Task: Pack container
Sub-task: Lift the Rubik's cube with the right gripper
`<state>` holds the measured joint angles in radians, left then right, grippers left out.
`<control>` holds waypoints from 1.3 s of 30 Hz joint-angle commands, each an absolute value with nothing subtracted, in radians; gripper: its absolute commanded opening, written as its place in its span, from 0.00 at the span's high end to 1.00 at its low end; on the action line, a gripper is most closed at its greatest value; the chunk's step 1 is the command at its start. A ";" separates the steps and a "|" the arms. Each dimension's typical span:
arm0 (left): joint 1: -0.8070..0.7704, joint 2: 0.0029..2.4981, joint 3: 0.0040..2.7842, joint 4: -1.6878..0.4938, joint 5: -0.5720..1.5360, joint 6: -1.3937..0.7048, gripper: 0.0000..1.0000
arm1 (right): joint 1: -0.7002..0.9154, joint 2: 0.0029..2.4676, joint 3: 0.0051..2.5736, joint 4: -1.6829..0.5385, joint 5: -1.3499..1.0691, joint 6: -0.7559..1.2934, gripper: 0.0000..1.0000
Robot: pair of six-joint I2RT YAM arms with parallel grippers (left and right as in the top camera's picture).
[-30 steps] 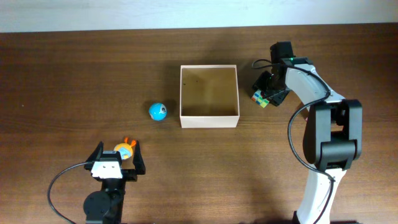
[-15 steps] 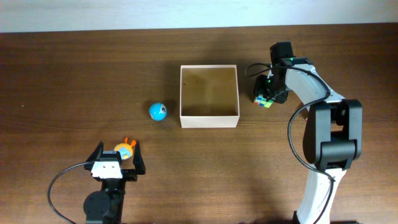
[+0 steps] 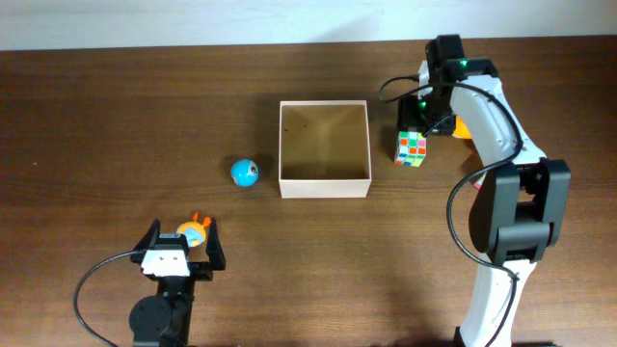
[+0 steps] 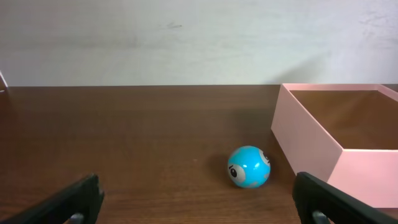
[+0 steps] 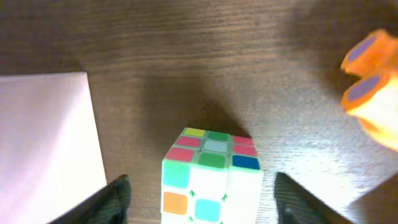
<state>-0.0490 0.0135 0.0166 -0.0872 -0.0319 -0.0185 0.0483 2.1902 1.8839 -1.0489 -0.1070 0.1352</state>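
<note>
Just beside the container [image 3: 324,179], the colour cube [image 3: 412,148] sits below the right gripper's [image 5: 202,194] spread jaws, while the left gripper's [image 4: 202,200] jaws also stand apart.

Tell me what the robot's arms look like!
Both arms are black and white. The right arm has white shells, chunky black joints, a green light and a thin black cable looping alongside. The left arm shows a white block, a black round base and another looping cable. The left tool and right tool have dark fingers.
</note>
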 commanded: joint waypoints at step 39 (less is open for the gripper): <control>-0.049 0.005 0.014 -0.091 -0.018 -0.003 0.01 | 0.078 2.215 1.776 -1.011 -0.031 0.144 0.21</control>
<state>-0.0490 0.0135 0.0166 -0.0875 -0.0319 -0.0185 0.0731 2.1967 1.8046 -1.0164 -0.0265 0.1135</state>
